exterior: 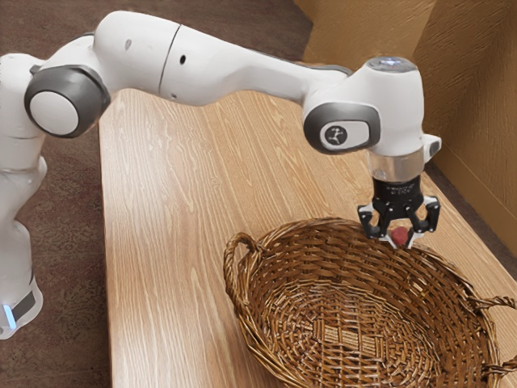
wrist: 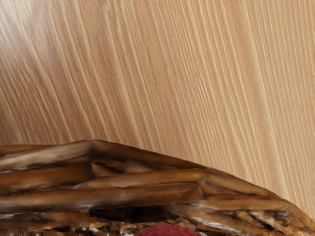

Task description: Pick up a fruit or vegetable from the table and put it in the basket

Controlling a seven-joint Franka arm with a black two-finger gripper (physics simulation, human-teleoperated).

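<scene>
Toward the exterior view's right, the pincer (exterior: 399, 241) clasps the fruit (exterior: 400, 234) close to the edge of the basket (exterior: 323, 242), where releasing too early could bounce it outward onto the counter (exterior: 178, 242).

The white arm (exterior: 238, 74) has dark grey joint covers (exterior: 87, 97), a blue light (exterior: 10, 316) and black end effector (exterior: 400, 239).

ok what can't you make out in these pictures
- kind of the red item in the pincer: too small in the exterior view, cut off by the wrist view's lower edge
- basket's near rim: cut off by the exterior view's lower edge
- one handle's end: exterior view's right edge
</scene>
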